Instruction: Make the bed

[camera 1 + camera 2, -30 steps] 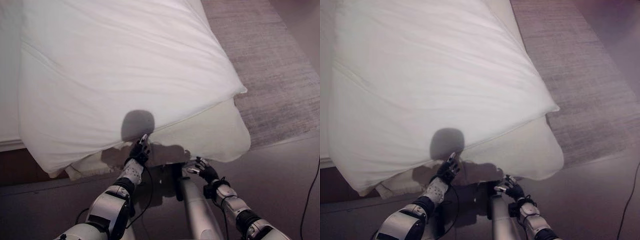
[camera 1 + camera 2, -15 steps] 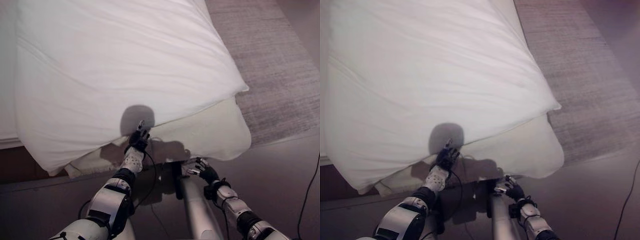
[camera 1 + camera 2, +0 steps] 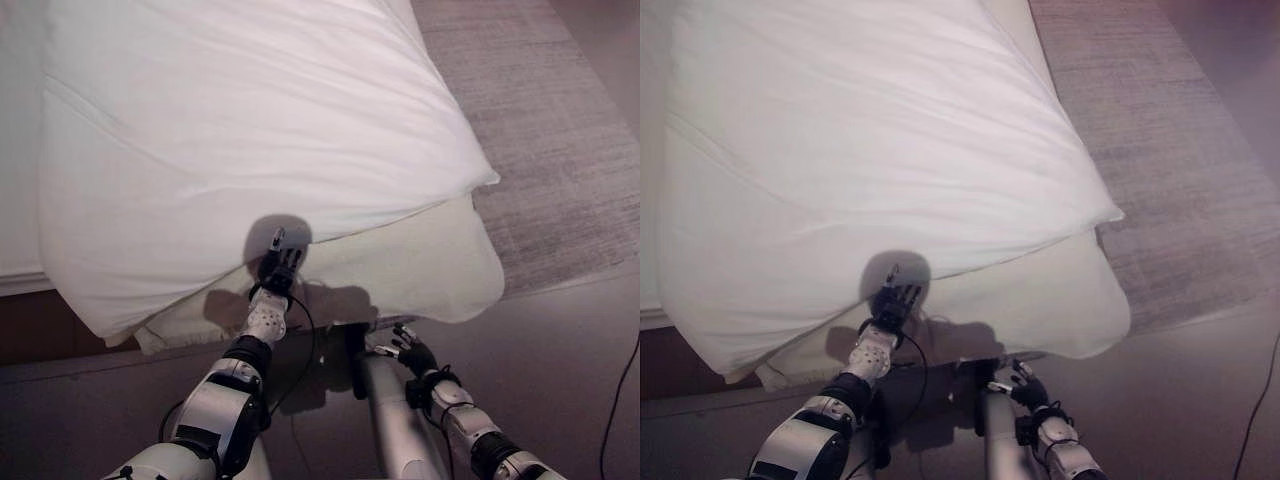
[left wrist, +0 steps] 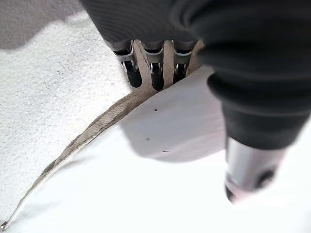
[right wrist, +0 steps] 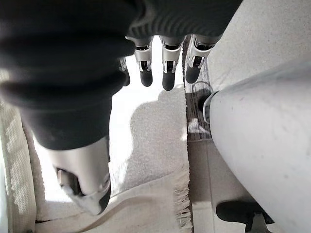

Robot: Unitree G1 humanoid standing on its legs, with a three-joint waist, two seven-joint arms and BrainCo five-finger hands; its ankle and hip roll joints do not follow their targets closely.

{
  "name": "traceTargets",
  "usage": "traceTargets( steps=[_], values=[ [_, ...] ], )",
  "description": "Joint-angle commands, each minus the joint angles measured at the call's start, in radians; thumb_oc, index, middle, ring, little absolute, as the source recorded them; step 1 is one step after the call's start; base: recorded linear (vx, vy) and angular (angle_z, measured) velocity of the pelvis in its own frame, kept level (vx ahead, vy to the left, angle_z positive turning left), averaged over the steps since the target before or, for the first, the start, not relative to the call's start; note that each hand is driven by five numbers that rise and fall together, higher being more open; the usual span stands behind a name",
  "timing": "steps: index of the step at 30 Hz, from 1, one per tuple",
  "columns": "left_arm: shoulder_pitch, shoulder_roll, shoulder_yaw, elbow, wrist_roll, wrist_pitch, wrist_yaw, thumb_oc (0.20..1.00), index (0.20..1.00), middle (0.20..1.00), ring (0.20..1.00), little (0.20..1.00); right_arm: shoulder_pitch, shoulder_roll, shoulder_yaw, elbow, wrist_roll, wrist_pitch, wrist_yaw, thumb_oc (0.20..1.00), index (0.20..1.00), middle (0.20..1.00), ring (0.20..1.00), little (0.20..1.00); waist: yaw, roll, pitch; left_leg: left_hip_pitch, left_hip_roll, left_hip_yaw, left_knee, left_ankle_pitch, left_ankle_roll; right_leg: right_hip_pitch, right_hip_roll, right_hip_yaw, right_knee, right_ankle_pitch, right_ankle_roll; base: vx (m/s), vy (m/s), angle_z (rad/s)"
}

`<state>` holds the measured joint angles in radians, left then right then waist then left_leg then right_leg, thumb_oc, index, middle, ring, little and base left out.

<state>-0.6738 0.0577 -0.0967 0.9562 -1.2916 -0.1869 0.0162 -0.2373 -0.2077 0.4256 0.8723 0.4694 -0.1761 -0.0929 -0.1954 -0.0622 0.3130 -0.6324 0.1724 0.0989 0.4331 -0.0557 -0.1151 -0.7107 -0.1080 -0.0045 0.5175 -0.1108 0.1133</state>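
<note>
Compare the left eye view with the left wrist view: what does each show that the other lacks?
The left eye view alone gives the whole scene: the white duvet spread over the bed, the cream mattress corner beneath it, the grey rug beside the bed, and the right hand low near the floor, fingers relaxed. The left wrist view alone shows the duvet's stitched hem up close, lying on a textured cream cover. Both show the left hand with straight fingers at the duvet's edge.

Left hand [image 4: 160,43] fingers [image 4: 156,73] extended at the duvet [image 4: 146,194] edge.
</note>
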Motion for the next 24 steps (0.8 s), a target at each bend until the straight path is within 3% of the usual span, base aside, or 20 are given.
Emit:
traceTargets(
  steps=[1,14,20,24],
  values=[
    [-0.047,-0.001,-0.014,-0.098,-0.004,-0.051,-0.048,0.2,0.2,0.2,0.2,0.2,0.021,-0.005,-0.011,-0.046,-0.005,-0.047,-0.014,1.0,1.0,1.0,1.0,1.0,0.021,0.015,0.0,-0.041,-0.047,0.015,-0.017,0.02,0.047,0.02,0.038,-0.032,-0.054,0.05,-0.018,0.0,0.0,0.0],
    [0.01,-0.022,-0.051,-0.204,-0.031,-0.073,-0.076,0.2,0.2,0.2,0.2,0.2,0.007,0.013,0.007,-0.135,0.071,-0.075,0.006,1.0,1.0,1.0,1.0,1.0,0.036,0.018,0.012,-0.028,-0.057,0.015,-0.036,0.029,0.052,0.031,0.034,-0.034,-0.07,0.059,-0.017,0.0,0.0,0.0],
    [-0.008,-0.022,-0.044,-0.189,-0.05,-0.088,-0.039,0.2,0.2,0.2,0.2,0.2,-0.045,0.052,0.015,-0.144,0.229,-0.088,0.03,1.0,1.0,1.0,1.0,1.0,0.046,0.026,0.018,-0.024,-0.063,0.012,-0.05,0.045,0.051,0.041,0.029,-0.039,-0.074,0.063,-0.015,0.0,-0.001,0.01],
    [0.008,-0.037,-0.072,-0.263,-0.065,-0.109,-0.046,0.2,0.2,0.2,0.2,0.2,-0.152,0.131,0.005,-0.095,0.461,-0.105,0.074,1.0,1.0,1.0,1.0,1.0,0.074,0.042,0.016,-0.018,-0.075,-0.001,-0.067,0.049,0.054,0.051,0.026,-0.046,-0.083,0.061,-0.017,0.01,0.003,0.11]
  ],
)
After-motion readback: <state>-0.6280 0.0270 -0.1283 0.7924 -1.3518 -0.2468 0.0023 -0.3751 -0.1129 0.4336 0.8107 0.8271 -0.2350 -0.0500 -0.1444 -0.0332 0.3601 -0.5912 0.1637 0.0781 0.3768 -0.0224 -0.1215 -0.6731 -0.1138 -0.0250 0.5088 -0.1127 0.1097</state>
